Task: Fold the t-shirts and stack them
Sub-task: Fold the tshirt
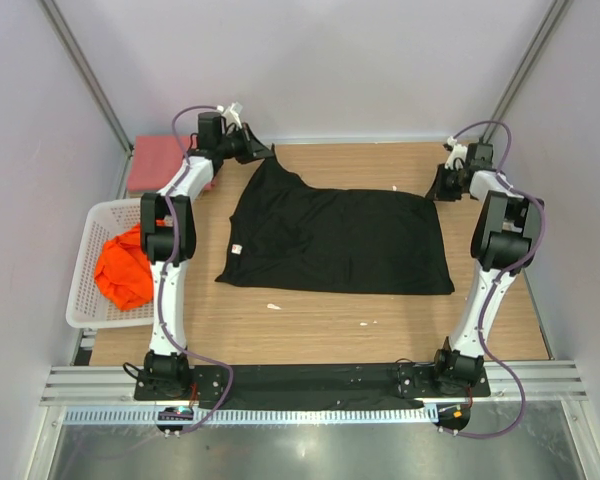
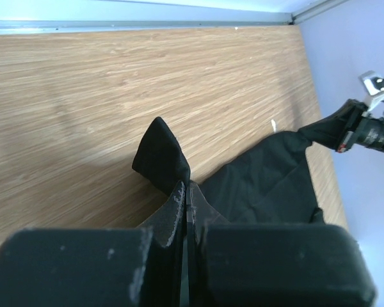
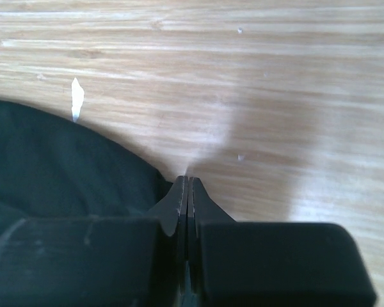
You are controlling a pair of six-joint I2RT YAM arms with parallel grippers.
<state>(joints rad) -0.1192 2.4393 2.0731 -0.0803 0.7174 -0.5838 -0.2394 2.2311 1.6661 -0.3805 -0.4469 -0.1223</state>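
Top external view: black t-shirt (image 1: 340, 240) lies flat between and nearward of both grippers. Left gripper (image 1: 263, 152) clenched on one shirt corner, cloth tuft poking past tips. Right gripper (image 1: 442, 187) clamped at opposite corner; cloth drawn to point at it, so probably gripped. Judged step: starting first fold. Next move calls for lifting both corners evenly and carrying them toward near hem with edge taut.

Spread shirt (image 1: 340, 240) ctr on table (image 1: 310, 325); basket (image 1: 92, 235) at L edge w/ 2nd shirt (image 1: 123, 270) in it; 3rd shirt (image 1: 158, 163) behind basket.
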